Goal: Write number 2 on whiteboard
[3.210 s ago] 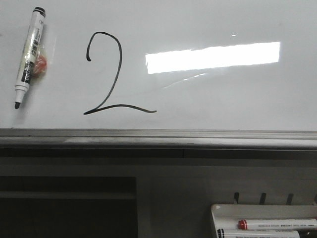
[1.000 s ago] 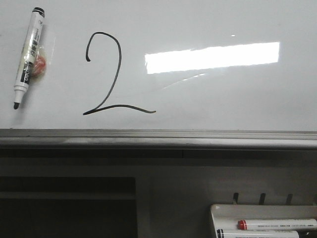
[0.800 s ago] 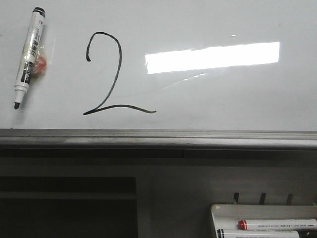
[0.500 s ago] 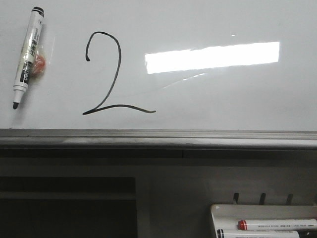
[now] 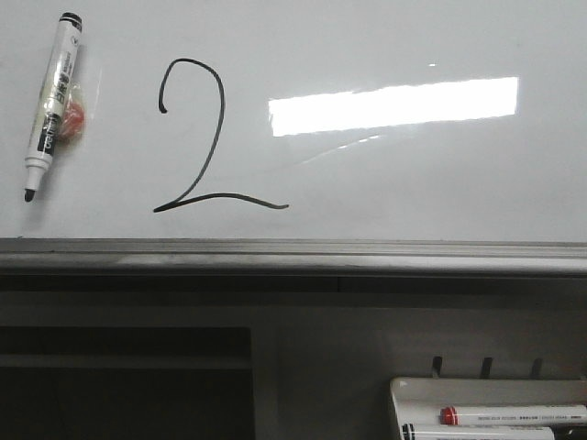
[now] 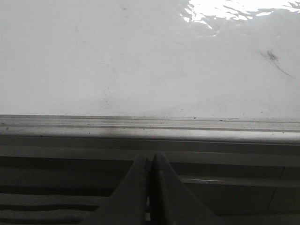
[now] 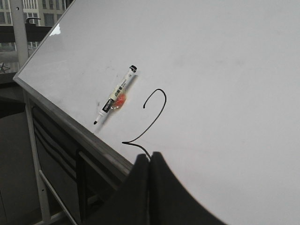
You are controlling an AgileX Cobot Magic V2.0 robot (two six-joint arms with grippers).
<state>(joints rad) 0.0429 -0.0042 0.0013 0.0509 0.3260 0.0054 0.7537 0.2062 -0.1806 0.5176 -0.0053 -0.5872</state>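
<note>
A marker (image 5: 53, 101) hangs left of the number 2 (image 5: 202, 137); the whiteboard (image 5: 413, 183) right of it lies bare.

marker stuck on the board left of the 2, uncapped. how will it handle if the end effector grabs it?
The marker looks like a stiff, light plastic barrel. Being round and glossy, it may slip or roll in a pinch. The orange piece behind it probably holds it to the whiteboard, so expect slight resistance; the bare tip could smear ink.

A glossy, smooth sheen is shown by the whiteboard (image 5: 413, 183); brushed grey metal is seen along its ledge (image 5: 293, 255).
</note>
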